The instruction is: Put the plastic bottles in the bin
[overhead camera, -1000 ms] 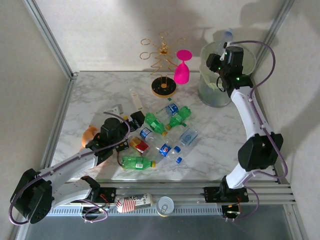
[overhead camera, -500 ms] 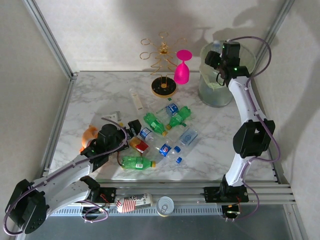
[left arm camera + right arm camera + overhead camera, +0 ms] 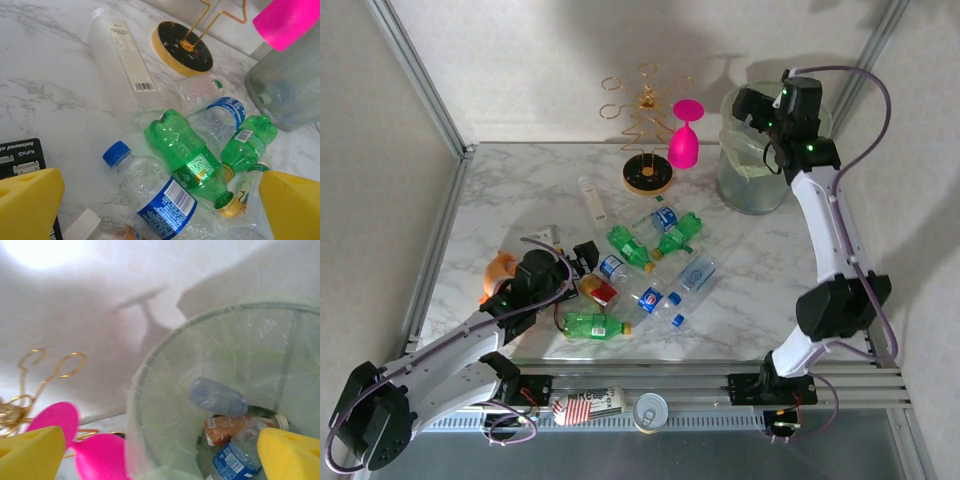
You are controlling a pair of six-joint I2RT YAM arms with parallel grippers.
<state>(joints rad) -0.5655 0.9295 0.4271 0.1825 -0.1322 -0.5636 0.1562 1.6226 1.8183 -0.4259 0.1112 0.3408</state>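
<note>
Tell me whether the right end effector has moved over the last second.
Yes. The right end effector has shifted toward the far right rim of the tall round grey-green bin, and is now open.

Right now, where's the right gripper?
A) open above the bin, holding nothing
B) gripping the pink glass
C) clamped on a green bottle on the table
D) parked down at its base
A: the right gripper hangs over the bin. In the right wrist view its yellow pads stand wide apart with nothing between them, and a blue-labelled bottle lies inside.
</note>
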